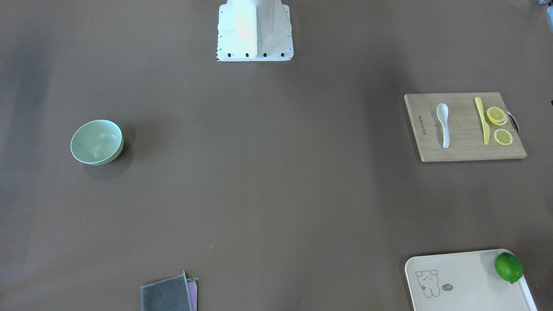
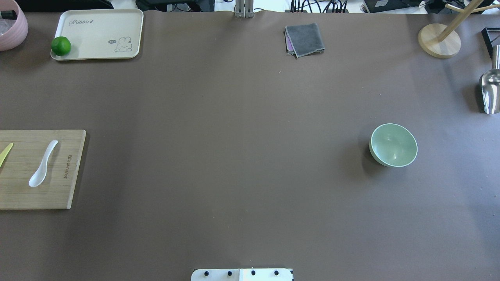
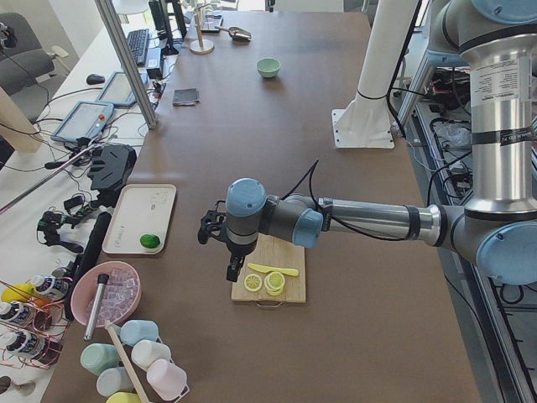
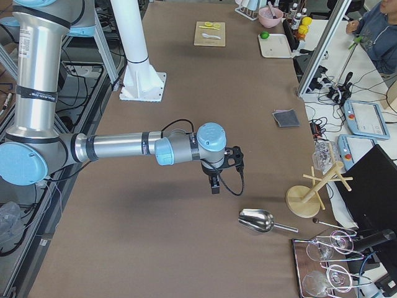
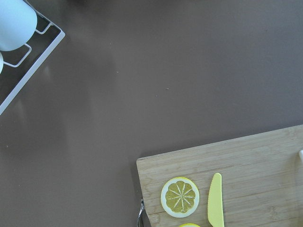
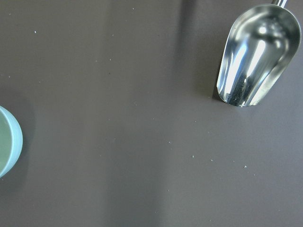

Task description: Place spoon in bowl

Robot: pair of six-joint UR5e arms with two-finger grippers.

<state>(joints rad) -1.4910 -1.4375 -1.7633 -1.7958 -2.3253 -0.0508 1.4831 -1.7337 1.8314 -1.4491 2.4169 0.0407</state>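
The white spoon (image 1: pixel 443 123) lies flat on a wooden cutting board (image 1: pixel 464 144) on the robot's left side; it also shows in the overhead view (image 2: pixel 42 166). The mint-green bowl (image 1: pixel 96 141) stands upright and empty on the robot's right side (image 2: pixel 393 145); its rim shows at the right wrist view's left edge (image 6: pixel 7 146). My left gripper (image 3: pixel 231 270) hovers over the board's outer end, near the lemon slices. My right gripper (image 4: pixel 214 185) hovers over the table between the bowl and a metal scoop. Both show only in side views, and both are wide open.
A yellow knife (image 1: pixel 482 121) and lemon slices (image 1: pixel 496 115) share the board. A tray (image 1: pixel 458 280) holds a lime (image 1: pixel 509 267). A grey cloth (image 1: pixel 166 296), a metal scoop (image 2: pixel 490 91), a wooden stand (image 2: pixel 439 40) and a pink bowl (image 2: pixel 9 27) sit near the edges.
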